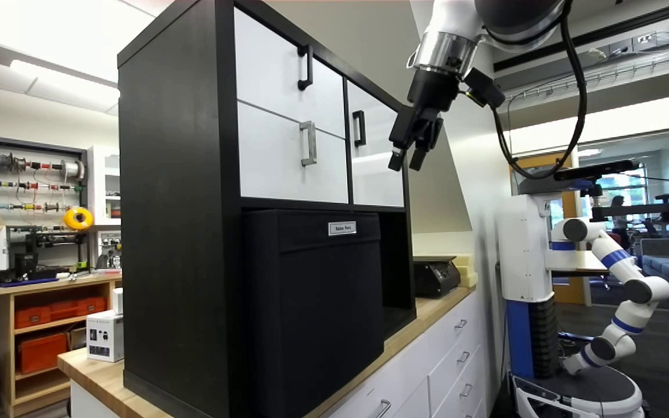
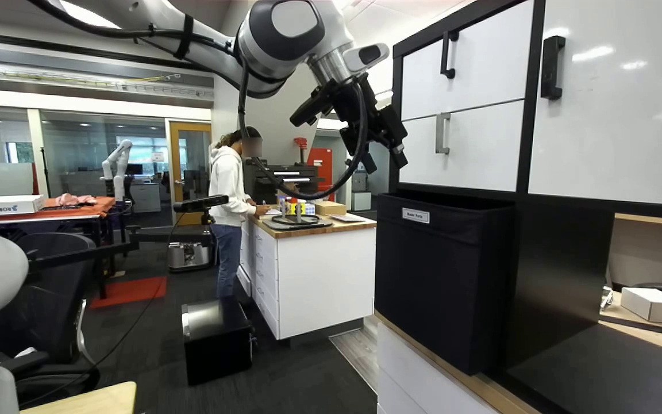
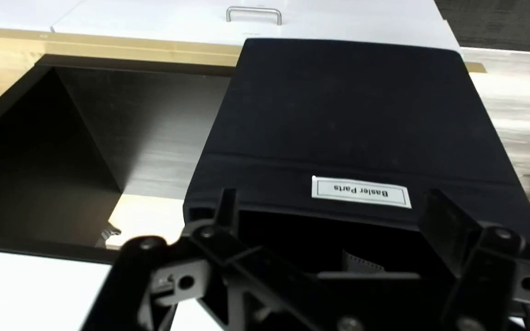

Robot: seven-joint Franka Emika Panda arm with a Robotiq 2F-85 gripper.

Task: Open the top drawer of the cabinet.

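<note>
Well, the pulling looks like it is all left to do. The tall, boxy black cabinet (image 1: pixel 169 191) stands on the near left in an exterior view. High on its front sits the upper wide white drawer (image 1: pixel 273 69) with a black bar handle (image 1: pixel 309 65), and right under it sits the lower wide white drawer (image 1: pixel 282 161) with a grey metal bar handle (image 1: pixel 312 142). I take the upper one to be the drawer the task wants, but I can't be sure. Both are closed. The black two-finger robot gripper (image 1: pixel 406 161) hangs to the right of them in that view, touching no handle. Its fingers (image 3: pixel 449 230) are spread apart, with nothing between them, as the wrist view shows best. What is left, I think, is to reach the handle, grab it and pull the drawer out.

Now for words. Under the drawers is a black cloth bin (image 1: pixel 334 290), and its small white label (image 3: pixel 360 191) says "Basler Parts", upside down in the wrist view. Far on the left in an exterior view, a flat white box (image 2: pixel 8 204) seems to say "ROBOTIQ", also upside down.
</note>
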